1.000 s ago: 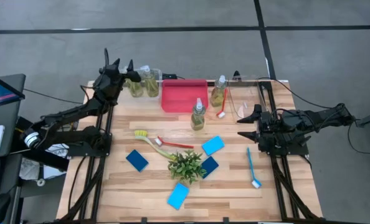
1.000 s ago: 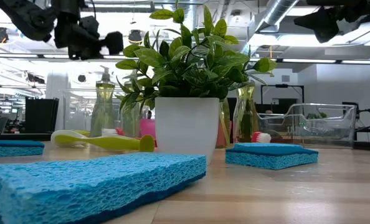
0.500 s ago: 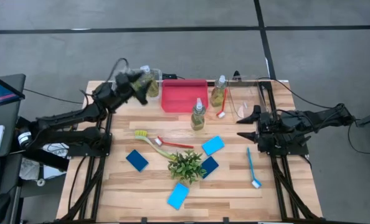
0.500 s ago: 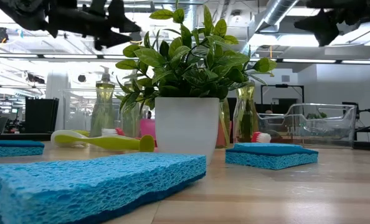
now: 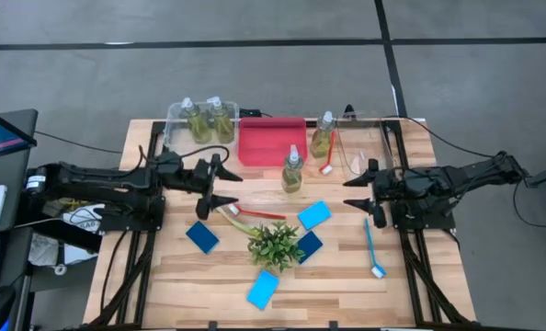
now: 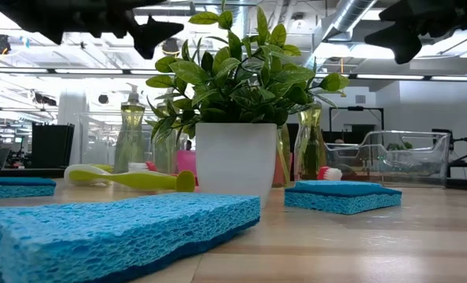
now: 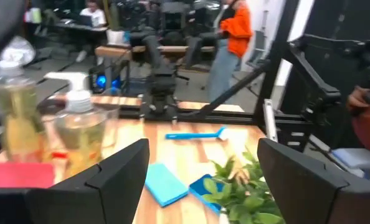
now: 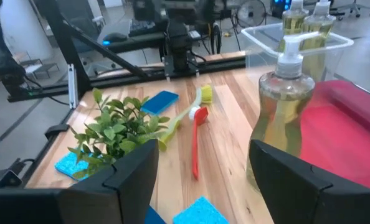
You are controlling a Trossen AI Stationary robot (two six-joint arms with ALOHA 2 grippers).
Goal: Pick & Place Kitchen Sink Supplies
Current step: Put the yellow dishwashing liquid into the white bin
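My left gripper (image 5: 225, 182) hangs open and level above the table's left half, over the head end of the yellow brush (image 5: 220, 207), holding nothing. My right gripper (image 5: 354, 194) waits open at the right, pointing toward the middle. Two bottles (image 5: 207, 120) stand in the clear bin (image 5: 174, 114) at the far left. A third bottle (image 5: 292, 170) stands in front of the red bin (image 5: 273, 142), and another bottle (image 5: 323, 138) to its right. A red brush (image 5: 259, 213), a blue brush (image 5: 372, 246) and several blue sponges (image 5: 314, 215) lie flat on the table.
A potted plant (image 5: 275, 245) stands mid-table between the sponges. Another clear bin (image 5: 363, 147) sits at the far right with a second red brush (image 5: 328, 158) beside it. A person in orange (image 7: 235, 31) stands in the room beyond the table.
My left gripper has swung away from the clear bin at the far left toward the table's middle and near side. It has turned from pointing at the far edge to pointing right, staying open. The bottles stay standing in the bin.
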